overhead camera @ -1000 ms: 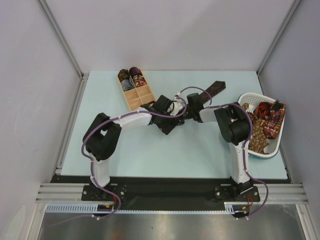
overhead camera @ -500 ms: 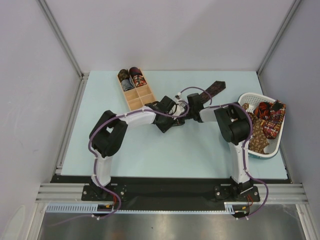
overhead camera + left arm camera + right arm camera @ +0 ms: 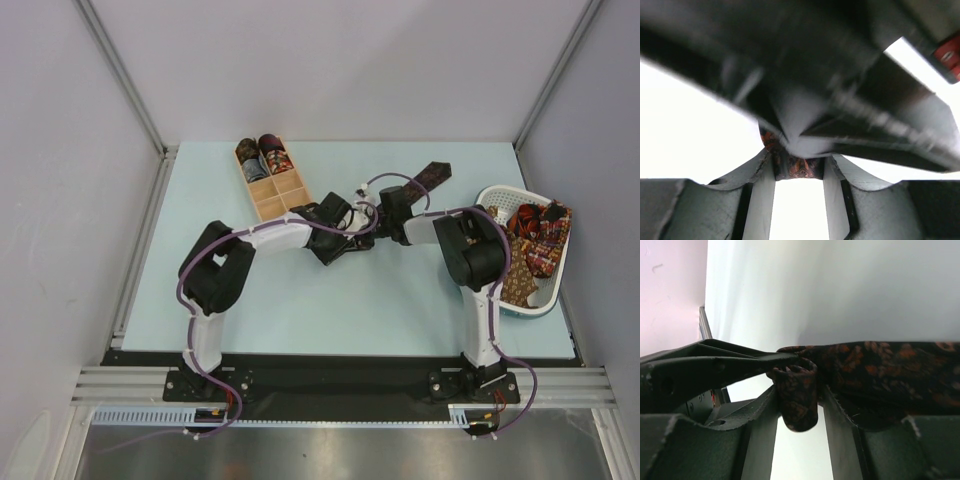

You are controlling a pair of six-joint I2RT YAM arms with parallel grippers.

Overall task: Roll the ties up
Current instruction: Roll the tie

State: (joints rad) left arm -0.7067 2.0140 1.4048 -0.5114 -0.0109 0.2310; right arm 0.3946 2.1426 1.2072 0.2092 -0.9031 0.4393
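Note:
A dark maroon tie [image 3: 432,176] with orange figures lies stretched toward the far right of the table. Its near end is coiled into a small roll [image 3: 797,400]. Both grippers meet at that roll in mid-table. My left gripper [image 3: 799,172] is shut on the roll's patterned fabric [image 3: 799,169], which spans from one fingertip to the other. My right gripper [image 3: 799,405] stands open around the same roll with slim gaps at its sides. One left finger [image 3: 730,367] reaches in over the roll's top. In the top view the roll itself is hidden under the two grippers [image 3: 360,222].
A white basket [image 3: 500,192] at the right edge holds several loose ties [image 3: 535,240]. A wooden compartment box [image 3: 280,195] at the back left has four rolled ties [image 3: 262,158] in its far cells.
The left gripper's jaws have closed onto the roll. The right gripper's jaws have widened around the roll.

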